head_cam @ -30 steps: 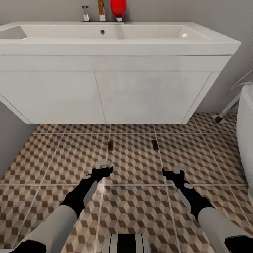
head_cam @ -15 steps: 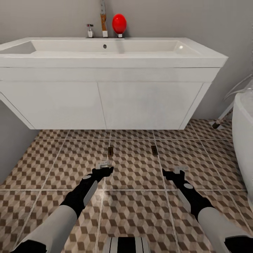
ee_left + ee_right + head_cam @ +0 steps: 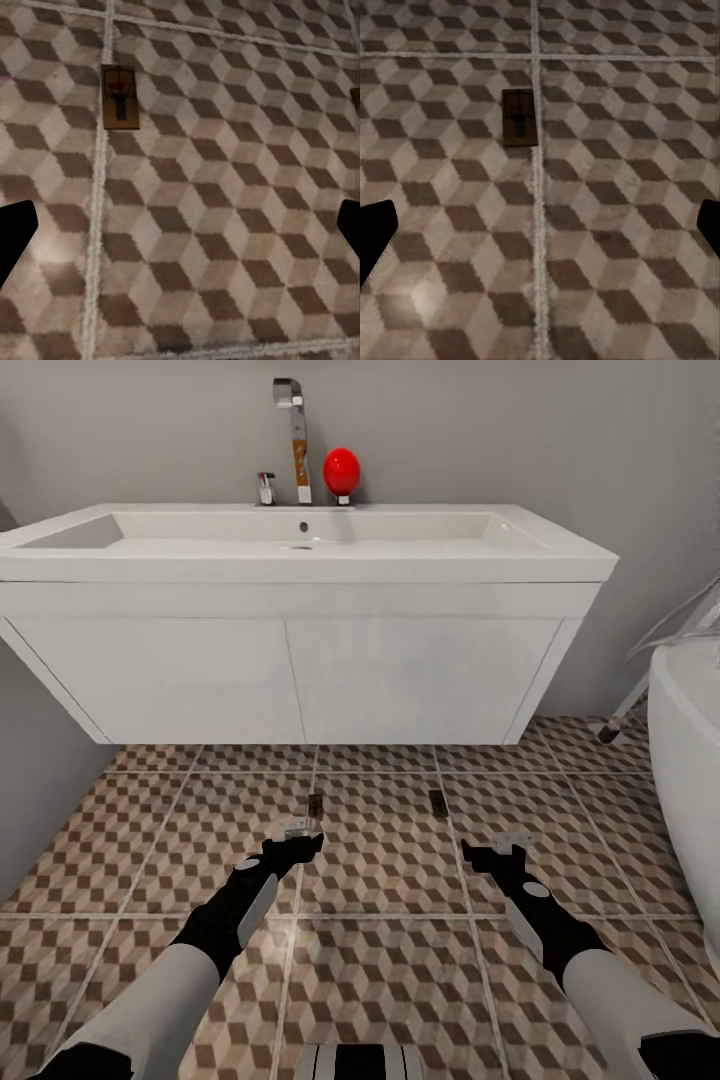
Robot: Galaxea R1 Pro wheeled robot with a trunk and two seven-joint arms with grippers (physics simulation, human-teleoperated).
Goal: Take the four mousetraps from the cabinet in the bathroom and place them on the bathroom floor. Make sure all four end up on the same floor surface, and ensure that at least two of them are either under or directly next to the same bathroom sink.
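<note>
- Head view: two mousetraps lie flat on the floor (image 3: pixel 150 840) in front of the sink (image 3: pixel 300 550), the left trap (image 3: pixel 315 805) and the right trap (image 3: pixel 437 803) well apart, each beside a grout line.
- Both sit just out from the vanity's front edge, which looks close enough to count as next to the sink; that seems the reason for the spot.
- Left gripper (image 3: pixel 297 836) hovers low over the tiles, just short of the left trap, holding nothing; its wrist view shows the dark fingertips (image 3: pixel 15 240) spread wide at either edge and bare tile between them.
- Left wrist view has that trap (image 3: pixel 120 96) ahead of the fingers, board flat, metal parts up.
- Right gripper (image 3: pixel 497 854) is likewise low and empty, fingers (image 3: pixel 375 240) wide apart, its trap (image 3: pixel 519 117) lying ahead.
- Judging by this, two traps are placed and two remain, likely in the cabinet.
- A red ball (image 3: pixel 341 470) and tap (image 3: pixel 292 435) stand at the basin's back.
</note>
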